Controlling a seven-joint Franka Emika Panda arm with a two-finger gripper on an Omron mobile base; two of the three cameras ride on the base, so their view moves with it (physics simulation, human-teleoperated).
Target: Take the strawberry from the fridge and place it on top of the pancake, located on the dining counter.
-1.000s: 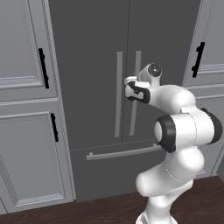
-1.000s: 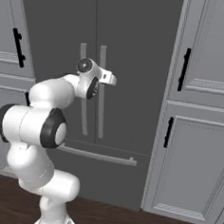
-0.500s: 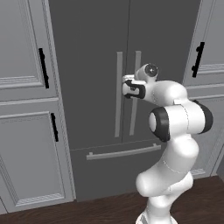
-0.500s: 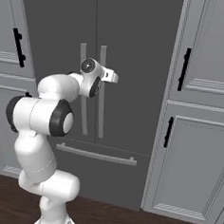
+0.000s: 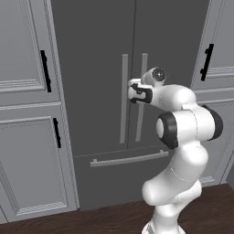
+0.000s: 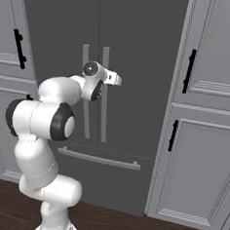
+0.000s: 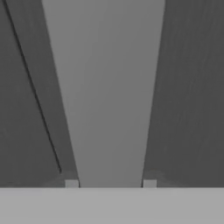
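The fridge (image 5: 91, 55) stands dead ahead with both dark grey doors closed, so the strawberry is hidden. The pancake and the dining counter are out of view. My gripper (image 5: 132, 89) is at chest height against the pair of upright pale bar handles by the door seam. In the right base view the gripper (image 6: 115, 79) points at the doors. In the hand view a pale handle (image 7: 109, 87) runs up between my fingertips (image 7: 71, 183), and the gripper (image 7: 110, 183) is shut on it, both tips touching its sides.
Light grey panelled cabinets with black handles flank the fridge, on the left (image 5: 27, 114) and on the right (image 6: 202, 143). A horizontal drawer handle (image 5: 130, 159) crosses the fridge below the doors. Dark wood floor (image 6: 128, 225) lies in front.
The hand has pushed in a little closer to the fridge doors, and the jaws have closed from open onto the bar handle.
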